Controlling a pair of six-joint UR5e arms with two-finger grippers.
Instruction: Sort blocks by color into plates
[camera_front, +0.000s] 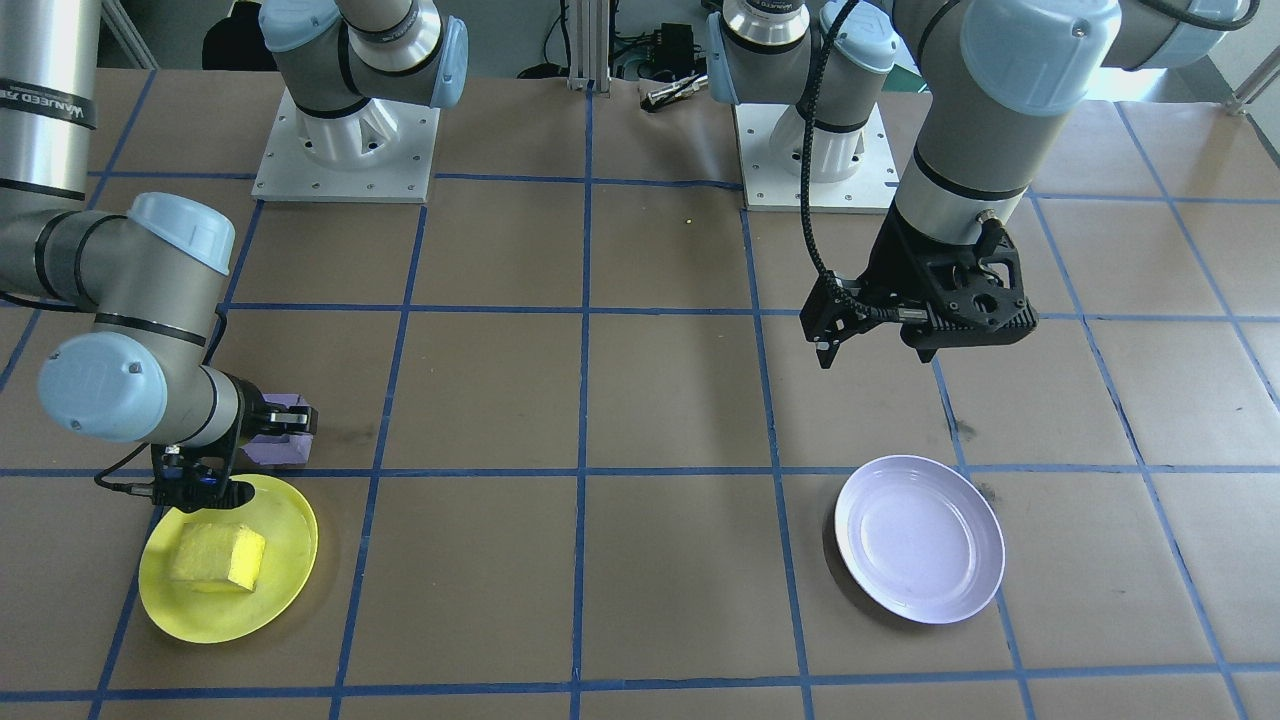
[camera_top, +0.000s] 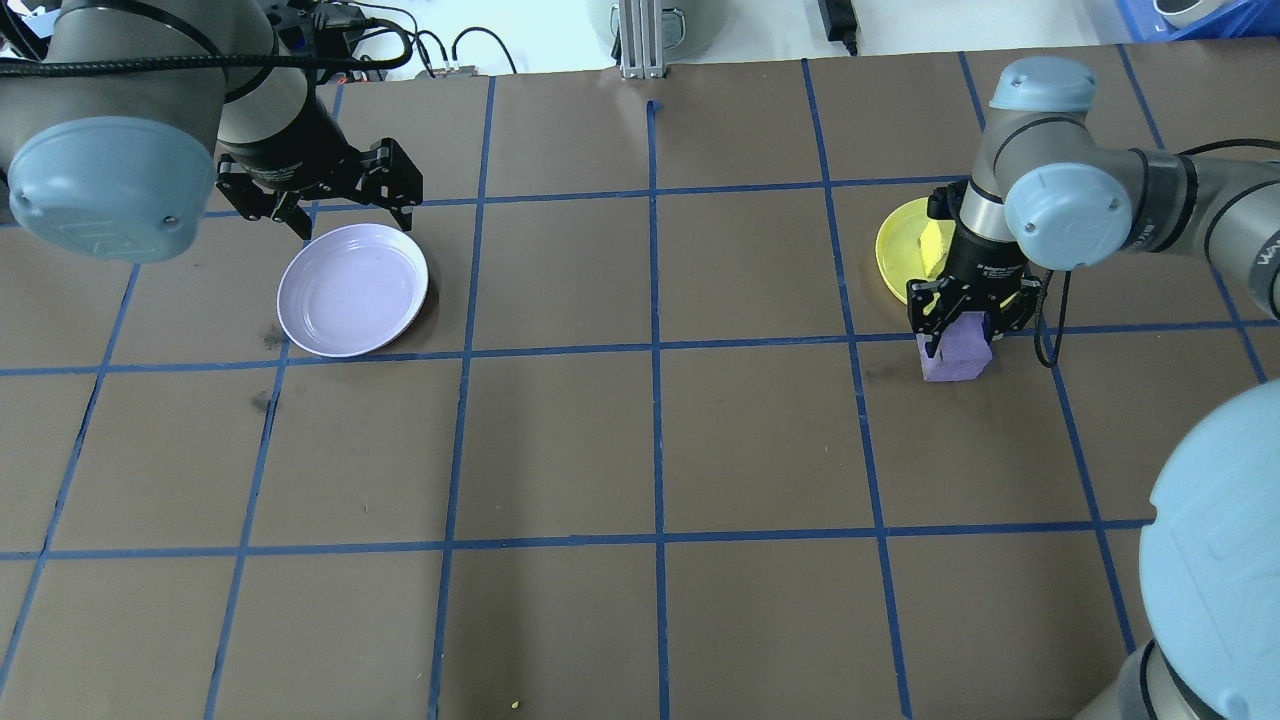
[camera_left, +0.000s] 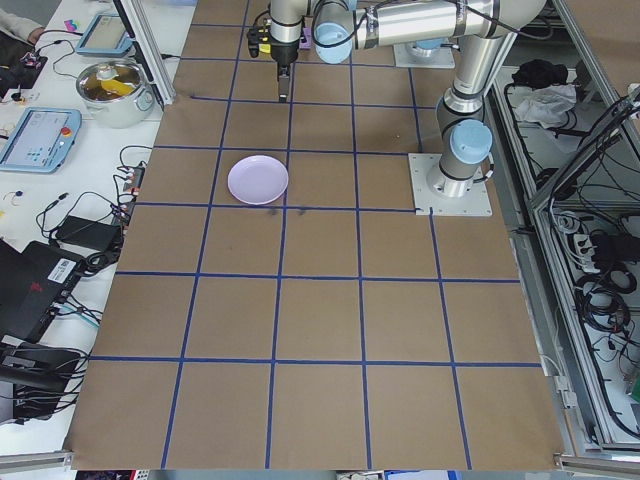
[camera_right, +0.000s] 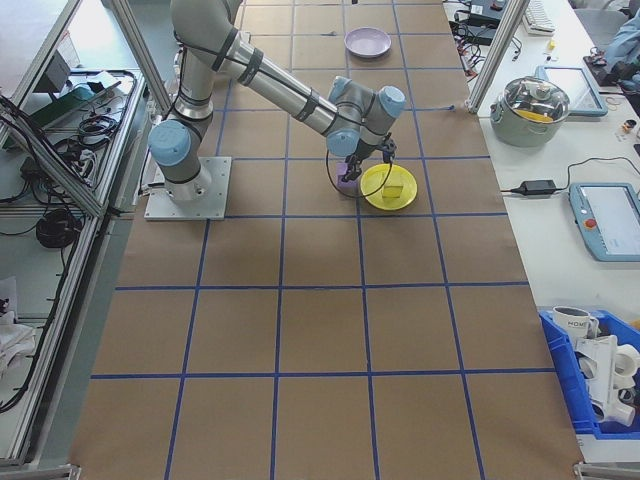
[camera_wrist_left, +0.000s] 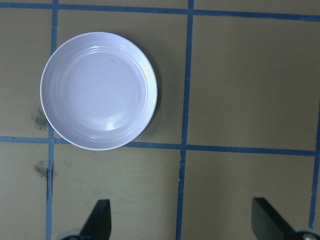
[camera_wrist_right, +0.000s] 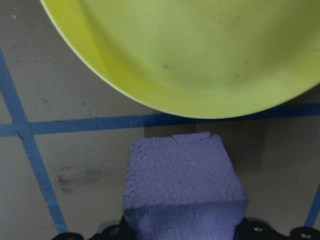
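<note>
The purple block (camera_front: 281, 450) is a little above the table just beside the yellow plate (camera_front: 200, 612), on the robot's side of it. My right gripper (camera_top: 962, 328) is shut on it, one finger pressed to each side; the right wrist view shows the purple block (camera_wrist_right: 182, 187) filling the space between the fingers, below the yellow plate's rim (camera_wrist_right: 150, 95). In that plate lies the yellow block (camera_front: 218, 556). The lavender plate (camera_top: 352, 290) holds nothing. My left gripper (camera_top: 350, 212) hangs open above the table by the plate's near edge, with nothing between its fingers.
Brown paper with a blue tape grid covers the table. The two arm bases (camera_front: 345, 150) stand at the robot's edge. Side benches hold a pot (camera_right: 538, 103), tablets and cables.
</note>
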